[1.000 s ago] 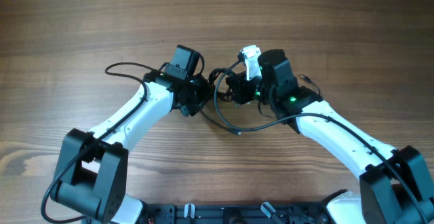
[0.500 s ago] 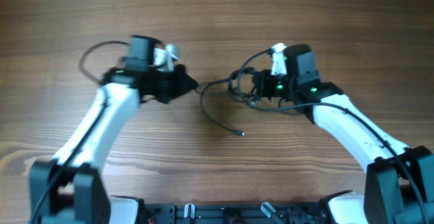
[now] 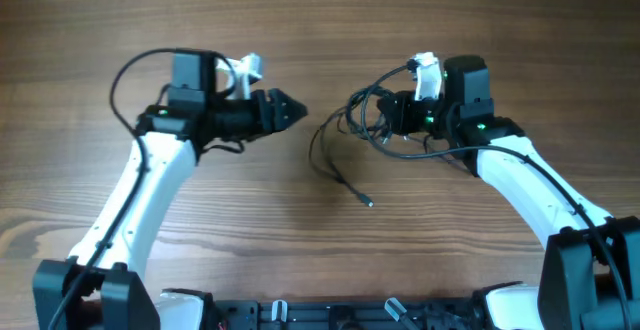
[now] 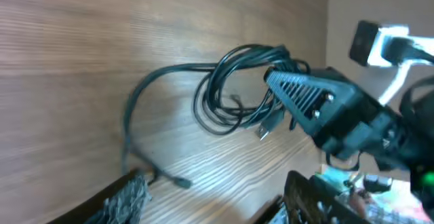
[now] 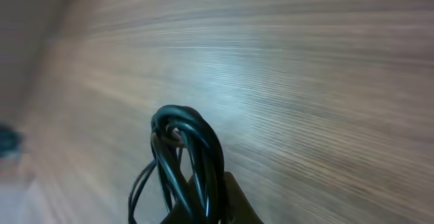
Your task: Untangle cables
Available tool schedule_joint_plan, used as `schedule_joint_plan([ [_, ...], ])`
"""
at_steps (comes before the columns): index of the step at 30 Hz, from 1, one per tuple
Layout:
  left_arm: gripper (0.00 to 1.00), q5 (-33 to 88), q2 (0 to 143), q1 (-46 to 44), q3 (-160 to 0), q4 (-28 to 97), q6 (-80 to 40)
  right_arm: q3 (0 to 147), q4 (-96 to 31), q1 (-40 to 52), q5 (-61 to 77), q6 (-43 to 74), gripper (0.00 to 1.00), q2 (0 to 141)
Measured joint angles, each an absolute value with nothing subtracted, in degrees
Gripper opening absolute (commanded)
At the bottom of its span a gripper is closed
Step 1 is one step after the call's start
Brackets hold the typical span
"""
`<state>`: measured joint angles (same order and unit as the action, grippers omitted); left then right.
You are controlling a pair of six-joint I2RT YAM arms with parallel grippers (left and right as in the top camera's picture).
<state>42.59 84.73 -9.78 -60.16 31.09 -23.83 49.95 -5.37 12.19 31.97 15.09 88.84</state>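
The cables (image 3: 362, 120) are thin black cords bunched in loops at the centre right, with one strand trailing down the table to a small plug end (image 3: 370, 202). My right gripper (image 3: 388, 120) is shut on the bunch and holds it up; in the right wrist view the loops (image 5: 186, 149) drape over its finger (image 5: 207, 207). My left gripper (image 3: 292, 110) is open and empty, apart from the bunch on its right. In the left wrist view (image 4: 217, 200) its fingers frame the bunch (image 4: 234, 91), a hanging plug (image 4: 263, 133) and the trailing end (image 4: 180, 181).
The wooden table (image 3: 320, 20) carries nothing else. Thicker black arm cables loop off the left arm (image 3: 125, 70). Both arm bases stand at the near edge (image 3: 320, 315).
The two grippers have drawn apart. The left one let go of the bunch and moved up; the right one carried the bunch to the right, and one strand now trails out across the table.
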Motion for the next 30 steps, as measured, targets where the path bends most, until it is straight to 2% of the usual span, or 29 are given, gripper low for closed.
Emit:
schedule_joint_plan([
  [2, 0.56, 39.07, 86.56, -15.16, -60.18, 29.39, -34.48, 49.95, -5.06, 12.23, 33.43, 14.24, 0.04, 88.84],
  [6, 0.62, 34.72, 90.35, -22.72, -60.18, 29.08, -51.62, 49.95, -4.97, 12.23, 33.19, 13.58, 0.04, 88.84],
  [8, 0.61, 32.1, 92.2, -26.85, -60.18, 27.4, -59.75, 49.95, -4.84, 12.23, 33.15, 13.67, 0.04, 88.84],
  [9, 0.59, 30.79, 92.79, -28.36, -60.14, 26.37, -62.85, 49.95, -4.84, 12.23, 33.12, 14.04, 0.04, 88.84],
  [10, 0.51, 29.34, 93.36, -29.36, -60.14, 24.82, -65.36, 49.95, -4.93, 12.23, 33.1, 14.26, 0.04, 88.84],
  [13, 0.48, 25.12, 96.05, -30.79, -60.16, 22.46, -71.77, 49.95, -5.21, 12.23, 32.97, 14.9, 0.04, 88.84],
  [14, 0.44, 24.18, 96.95, -30.79, -60.16, 20.97, -72.95, 49.95, -5.48, 12.23, 32.97, 14.94, 0.04, 88.84],
  [15, 0.2, 23.66, 97.69, -30.76, -60.16, 19.59, -73.69, 49.95, -5.67, 12.23, 32.95, 15.11, 0.04, 88.84],
  [16, 0.06, 23.38, 98.45, -30.76, -60.16, 18.31, -74.22, 49.95, -5.89, 12.23, 32.95, 15.14, 0.04, 88.84],
  [18, 0.04, 22.44, 99.48, -30.72, -60.16, 17.58, -75.13, 49.95, -6.15, 12.23, 32.97, 15.59, 0.04, 88.84],
  [23, 0.04, 22.02, 99.57, -28.4, -60.16, 18.59, -72.58, 49.95, -6.7, 12.23, 32.93, 16.25, 0.04, 88.84],
  [24, 0.13, 22.59, 99.5, -27.29, -60.16, 19.59, -71.0, 49.95, -6.83, 12.23, 32.91, 16.25, 0.04, 88.84],
  [25, 0.28, 23.11, 99.44, -26.41, -60.16, 19.9, -70.22, 49.95, -6.83, 12.23, 32.91, 16.29, 0.04, 88.84],
  [27, 0.38, 25.87, 97.82, -23.35, -60.16, 19.75, -68.18, 49.95, -6.81, 12.23, 32.8, 16.43, 0.04, 88.84],
  [28, 0.4, 27.2, 96.64, -22.83, -60.16, 19.42, -67.9, 49.95, -6.83, 12.23, 32.77, 16.43, 0.04, 88.84],
  [30, 0.52, 28.67, 95.44, -23.68, -60.16, 18.39, -68.9, 49.95, -6.83, 12.23, 32.77, 16.43, 0.04, 88.84],
])
